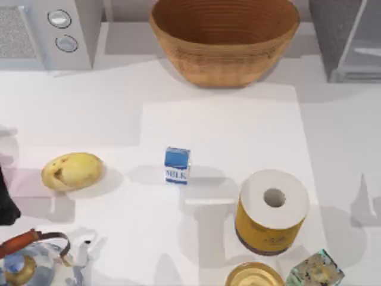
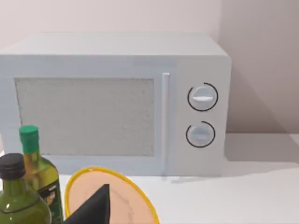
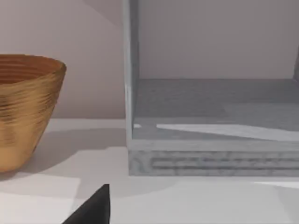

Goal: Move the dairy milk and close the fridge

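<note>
**Blue milk carton upright mid-table, fridge standing open**

Blue on top with a white band reading "MILK", the milk stands upright on the white table, near its middle and touching nothing. To its left, well apart, lies a yellow potato. To its right and nearer the front edge stands a paper roll, white with a yellow wrapper, much bigger than the carton. Behind the carton, at the back of the table, sits a woven basket.

The fridge fills the back right corner. The right wrist view looks into its grey open compartment, with the speckled base below and the basket beside it. The microwave with two round knobs is at the back left corner; the left wrist view faces its front.

Along the front edge are a kettle with an orange handle at the left, a yellow round dish and a glassy cube at the right. The left wrist view also shows two green bottles and a yellow-rimmed plate before the microwave.

A dark part of the left arm sits at the table's left edge. A dark finger tip shows in each wrist view, left and right; how far either gripper is spread I cannot tell, and neither has hold of anything visible.
</note>
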Controlling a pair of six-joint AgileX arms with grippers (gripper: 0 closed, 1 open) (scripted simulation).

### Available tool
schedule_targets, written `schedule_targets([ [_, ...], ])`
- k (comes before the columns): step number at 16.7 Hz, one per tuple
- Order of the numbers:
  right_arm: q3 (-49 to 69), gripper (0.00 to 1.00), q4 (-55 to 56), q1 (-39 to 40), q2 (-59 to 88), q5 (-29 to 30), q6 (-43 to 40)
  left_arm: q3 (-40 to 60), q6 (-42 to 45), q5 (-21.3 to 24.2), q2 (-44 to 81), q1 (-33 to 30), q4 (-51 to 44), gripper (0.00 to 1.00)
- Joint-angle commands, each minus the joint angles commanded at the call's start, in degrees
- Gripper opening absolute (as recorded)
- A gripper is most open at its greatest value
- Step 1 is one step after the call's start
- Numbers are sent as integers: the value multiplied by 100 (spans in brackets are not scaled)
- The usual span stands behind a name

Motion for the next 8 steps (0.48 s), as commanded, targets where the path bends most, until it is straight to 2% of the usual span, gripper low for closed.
schedule_targets([
  [4,7,100,207,210,209,209,5,0,0,0,0,0,0,100],
  [8,39,100,1164,1322,1212,1322,29,0,0,0,0,0,0,100],
])
